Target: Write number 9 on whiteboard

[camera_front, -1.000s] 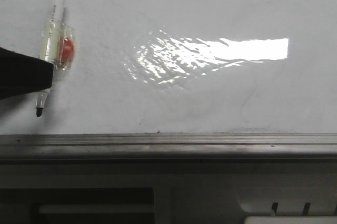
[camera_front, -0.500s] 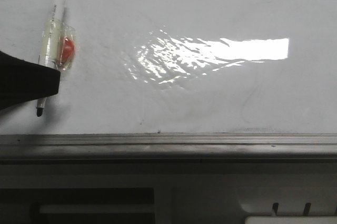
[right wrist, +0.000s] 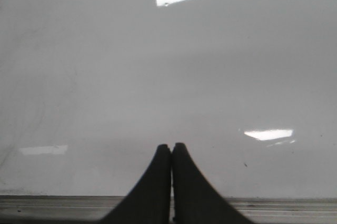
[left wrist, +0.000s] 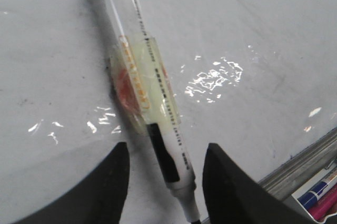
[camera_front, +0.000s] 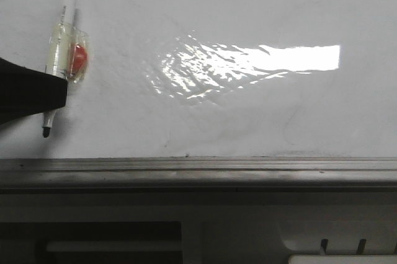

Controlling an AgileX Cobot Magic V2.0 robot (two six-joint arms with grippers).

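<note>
The whiteboard [camera_front: 248,109] fills the worktop as a hard, glossy, slippery sheet with strong glare and a grey rail [camera_front: 198,168] along its near edge; no number 9 is drawn on it, and there is ample bare room to write. At its left side lies the marker [camera_front: 62,53], light, stiff and smooth, tip uncapped, with a tape-wrapped pad mid-barrel that looks the best hold. The left gripper [left wrist: 163,182] has its fingers apart astride the marker's tip end, not clamped, while the right gripper [right wrist: 171,153] hangs over bare board, fingers together.
</note>
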